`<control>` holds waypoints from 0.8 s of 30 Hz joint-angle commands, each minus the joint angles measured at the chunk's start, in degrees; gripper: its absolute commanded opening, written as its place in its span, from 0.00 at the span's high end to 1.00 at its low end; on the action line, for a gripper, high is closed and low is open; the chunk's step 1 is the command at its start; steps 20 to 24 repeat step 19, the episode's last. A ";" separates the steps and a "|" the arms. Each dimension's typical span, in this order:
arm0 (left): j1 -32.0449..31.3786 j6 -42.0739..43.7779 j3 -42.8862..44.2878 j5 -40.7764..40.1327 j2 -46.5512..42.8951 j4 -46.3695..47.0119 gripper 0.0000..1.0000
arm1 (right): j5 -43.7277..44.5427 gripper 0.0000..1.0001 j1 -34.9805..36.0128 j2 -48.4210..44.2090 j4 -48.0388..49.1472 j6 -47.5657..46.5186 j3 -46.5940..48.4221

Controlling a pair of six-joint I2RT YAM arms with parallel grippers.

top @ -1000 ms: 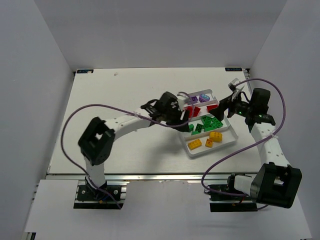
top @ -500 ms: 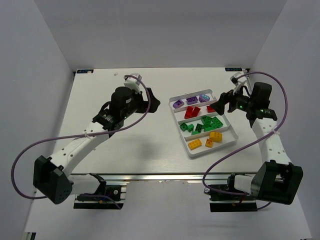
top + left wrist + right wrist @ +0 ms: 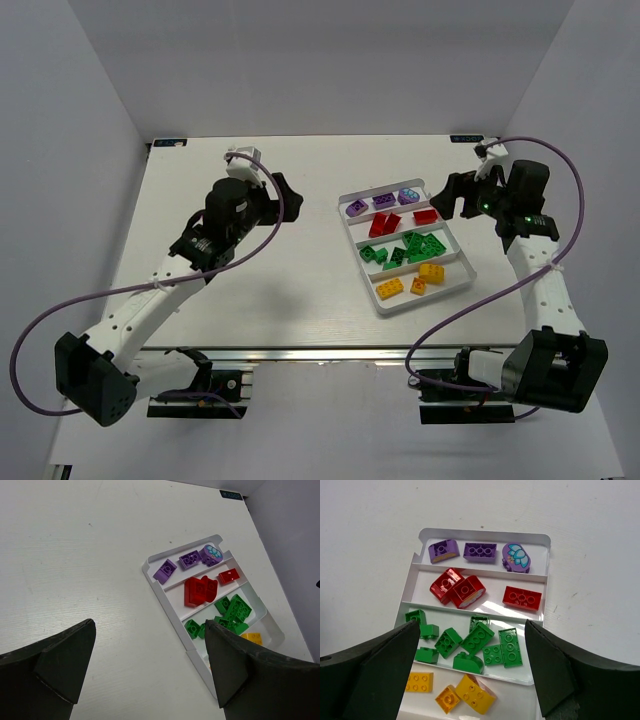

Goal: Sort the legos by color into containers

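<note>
Legos (image 3: 521, 596) all lie in the tray (image 3: 485, 532), near the right edge of the bench (image 3: 250, 270), one colour per row. They look light, hard and slick, so you pinch the flat sides, not the studs. Left end effector (image 3: 150, 624) and right end effector (image 3: 471, 624) are released, empty.

Legos (image 3: 478, 638) sit color-sorted in the 4-compartment tray (image 3: 485, 531).
</note>
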 commanded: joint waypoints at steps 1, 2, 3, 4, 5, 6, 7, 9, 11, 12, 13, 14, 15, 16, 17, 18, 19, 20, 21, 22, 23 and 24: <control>0.39 -0.28 -0.27 -0.88 -2.67 -0.90 0.02 | 3.88 0.11 0.11 -1.75 -0.14 3.30 2.81; 0.39 -0.28 -0.18 -0.88 -2.93 -0.99 0.02 | 4.06 0.11 0.11 -1.67 -0.22 3.57 2.81; 0.48 -0.19 -0.36 -0.88 -3.02 -1.17 0.02 | 4.24 0.11 0.11 -1.75 -0.31 3.92 2.81; 0.48 -0.19 -0.27 -0.88 -3.20 -1.34 0.02 | 4.33 0.11 0.11 -1.84 -0.40 4.10 2.72; 0.57 -0.11 -0.36 -0.88 -3.37 -1.43 0.02 | 4.33 0.11 0.11 -1.93 -0.49 4.54 2.46; 0.57 -0.19 -0.27 -0.79 -3.37 -1.52 0.02 | 4.42 0.11 0.11 -2.10 -0.57 4.72 2.37; 0.57 -0.19 -0.27 -0.71 -3.46 -1.61 0.02 | 4.50 0.11 0.11 -2.19 -0.66 4.72 2.20; 0.66 -0.37 -0.45 -0.53 -3.64 -1.69 0.02 | 4.59 0.11 0.11 -2.72 -0.75 4.89 1.58; 0.66 -0.46 -0.80 -0.44 -3.90 -1.52 0.02 | 4.77 0.11 0.11 -3.33 -0.75 4.72 1.14; 0.66 -0.54 -0.89 -0.44 -3.99 -1.69 0.02 | 4.85 0.11 0.11 -3.51 -0.84 4.63 0.53; 0.66 -0.72 -0.97 -0.44 -4.08 -1.78 0.02 | 4.86 0.11 0.11 -3.60 -0.84 4.54 0.35; 0.66 -0.81 -1.06 -0.44 -4.16 -1.78 0.02 | 4.94 0.10 0.11 -3.95 -0.84 4.37 0.09; 0.66 -0.81 -1.06 -0.44 -4.34 -1.96 0.02 | 4.94 0.10 0.11 -3.95 -0.93 4.28 -0.52; 0.66 -0.98 -1.32 -0.35 -4.51 -1.96 0.02 | 5.12 0.11 0.11 -4.12 -1.01 4.28 -0.96; 0.66 -1.07 -1.50 -0.53 -4.69 -2.05 0.02 | 5.38 0.11 0.11 -4.47 -0.75 4.10 -1.40; 0.66 -1.16 -1.59 -0.53 -4.78 -2.13 0.02 | 5.64 0.11 0.11 -4.74 -0.40 3.49 -1.93; 0.66 -1.51 -1.68 -0.53 -4.95 -2.13 0.02 | 5.99 0.10 0.11 -4.92 -0.05 3.05 -2.72; 0.66 -1.51 -1.68 -0.53 -4.95 -2.13 0.02 | 5.99 0.10 0.11 -4.92 -0.05 3.05 -2.72; 0.66 -1.51 -1.68 -0.53 -4.95 -2.13 0.02 | 5.99 0.10 0.11 -4.92 -0.05 3.05 -2.72; 0.66 -1.51 -1.68 -0.53 -4.95 -2.13 0.02 | 5.99 0.10 0.11 -4.92 -0.05 3.05 -2.72; 0.66 -1.51 -1.68 -0.53 -4.95 -2.13 0.02 | 5.99 0.10 0.11 -4.92 -0.05 3.05 -2.72; 0.66 -1.51 -1.68 -0.53 -4.95 -2.13 0.02 | 5.99 0.10 0.11 -4.92 -0.05 3.05 -2.72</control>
